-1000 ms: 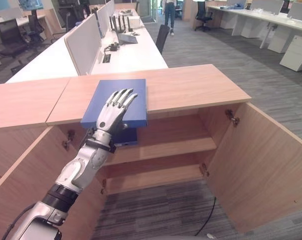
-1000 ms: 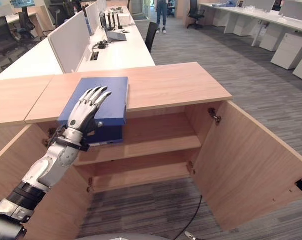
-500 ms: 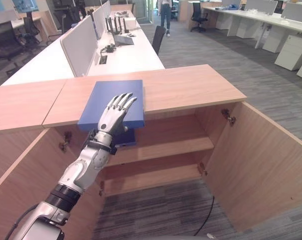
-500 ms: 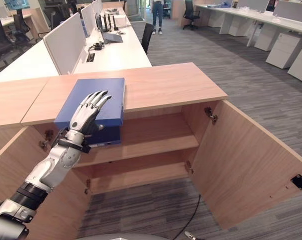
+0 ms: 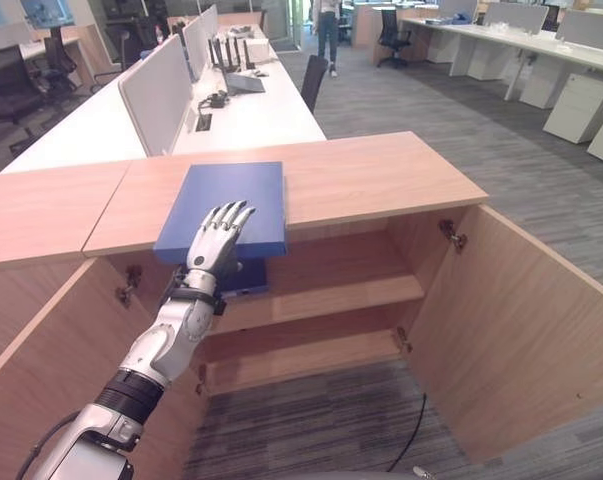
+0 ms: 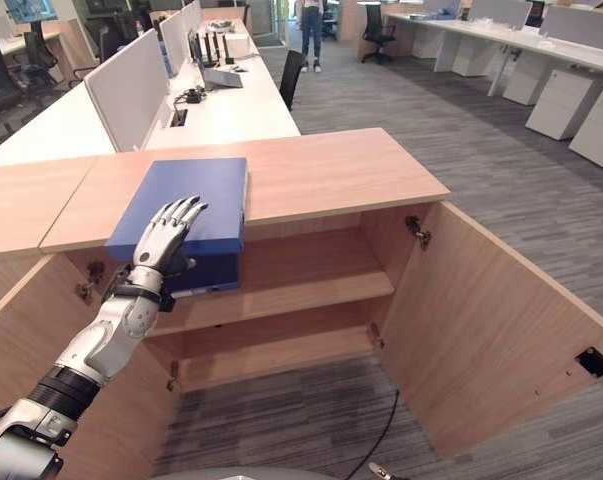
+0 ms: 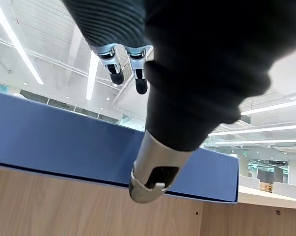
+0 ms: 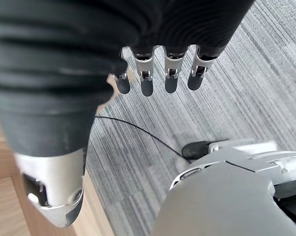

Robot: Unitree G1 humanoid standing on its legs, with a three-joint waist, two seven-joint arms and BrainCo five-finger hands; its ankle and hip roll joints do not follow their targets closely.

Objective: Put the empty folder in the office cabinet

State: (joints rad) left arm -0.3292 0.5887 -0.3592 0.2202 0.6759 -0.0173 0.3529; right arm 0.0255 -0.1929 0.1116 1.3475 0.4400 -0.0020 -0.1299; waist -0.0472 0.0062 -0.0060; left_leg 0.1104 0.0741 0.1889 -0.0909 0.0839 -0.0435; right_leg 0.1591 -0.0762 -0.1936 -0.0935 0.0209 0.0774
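Lying flat on the cabinet (image 5: 381,180) top, the blue folder (image 5: 226,205) overhangs the front edge above the open shelves | left hand (image 5: 213,240) at its near edge, fingers straight, gripping nothing | right hand (image 8: 157,73) relaxed, empty, over the carpet (image 8: 236,98) | both cabinet doors open

A blue folder (image 6: 191,200) lies flat on the wooden cabinet (image 6: 321,175) top, its near edge overhanging the front. The left hand (image 6: 164,235) rests on the folder's near part, fingers straight and spread. Below, both doors (image 6: 501,320) stand open, showing two shelves, another blue folder on the upper one. Behind are white desks (image 6: 221,100) and grey carpet (image 6: 501,140).
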